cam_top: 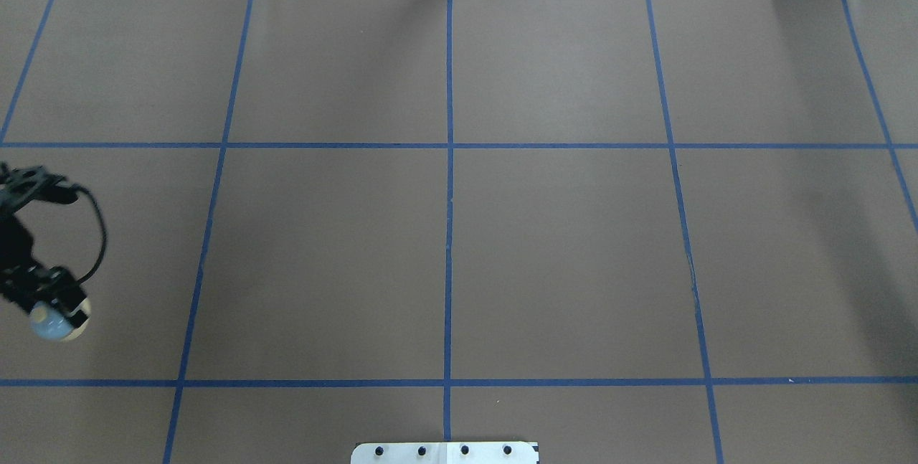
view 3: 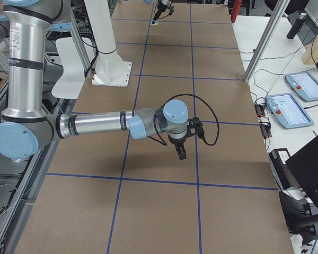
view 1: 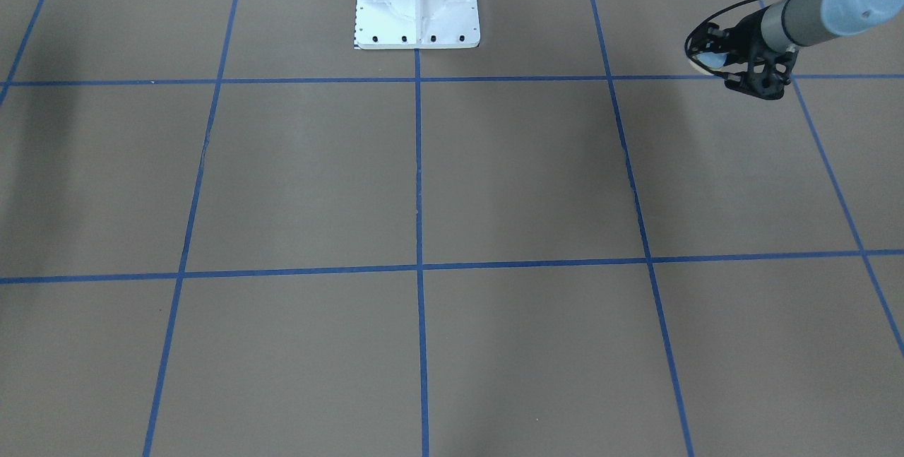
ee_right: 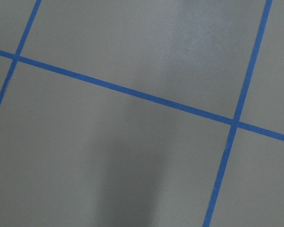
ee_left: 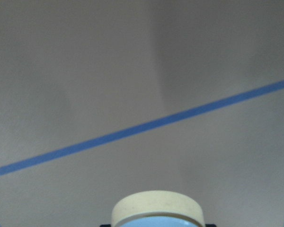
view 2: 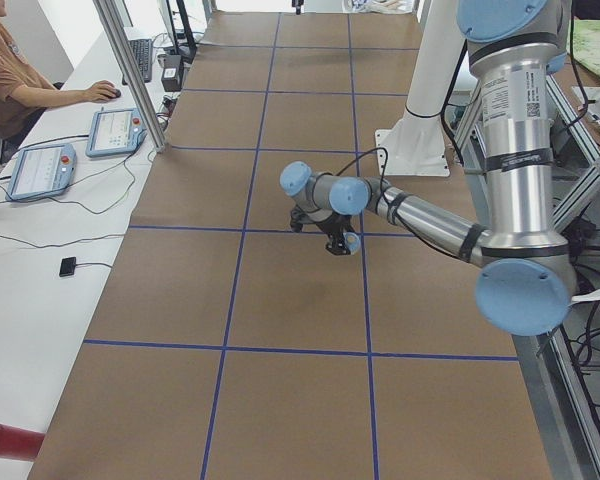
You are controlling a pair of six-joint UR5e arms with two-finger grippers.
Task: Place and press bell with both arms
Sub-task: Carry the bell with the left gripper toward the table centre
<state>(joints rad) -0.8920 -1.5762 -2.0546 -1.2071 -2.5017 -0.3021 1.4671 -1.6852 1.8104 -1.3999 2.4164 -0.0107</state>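
Note:
My left gripper [cam_top: 56, 304] is shut on the bell [cam_top: 50, 323], a small light-blue dome with a cream base ring. It holds the bell above the brown table near the table's left end. The bell also shows in the front view [view 1: 708, 59] between the black fingers of the left gripper [view 1: 713, 54], in the left side view [view 2: 352, 241], and as a cream ring in the left wrist view [ee_left: 156, 209]. My right gripper [view 3: 180, 152] shows only in the right side view, pointing down over the table; I cannot tell whether it is open or shut.
The white bolted pedestal base [view 1: 417, 12] stands at the robot's side of the table. The table [cam_top: 559, 249] is brown with a blue tape grid. An operator [view 2: 10, 70] and tablets [view 2: 40, 168] are at a side desk.

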